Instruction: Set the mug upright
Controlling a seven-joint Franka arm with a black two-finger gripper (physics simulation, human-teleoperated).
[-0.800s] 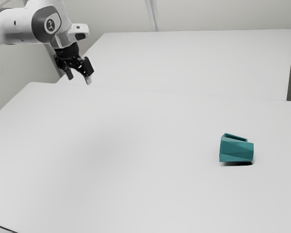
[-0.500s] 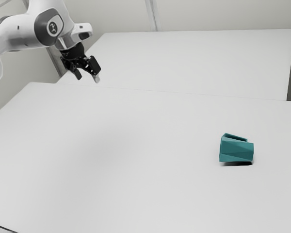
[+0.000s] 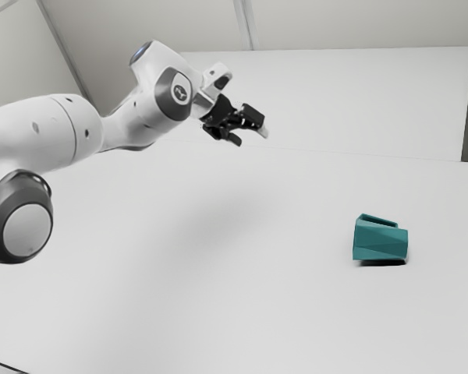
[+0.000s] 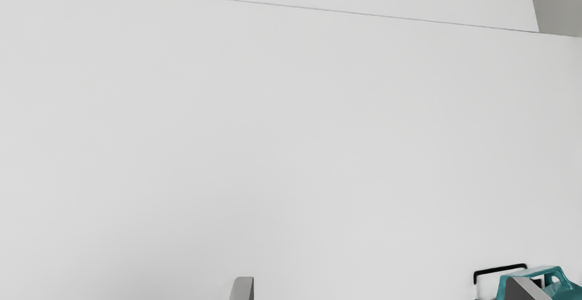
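Observation:
My gripper hangs in the air above the table, up and to the left of the mug in the exterior view, its two fingers spread apart. A teal faceted mug lies on its side on the table, its handle uppermost and toward the table's far side. In the wrist view the gripper is open with nothing between its fingers. Part of the mug appears there behind one fingertip, which hides some of it, at a distance from the hand.
The white table stretches beneath the arm and around the mug. Behind its far edge stands another white surface. A thin dark line runs at the exterior view's lower left corner.
My arm has swung out over the table toward the exterior view's right, bringing the gripper nearer the mug and turning it somewhat. The mug has stayed where it was.

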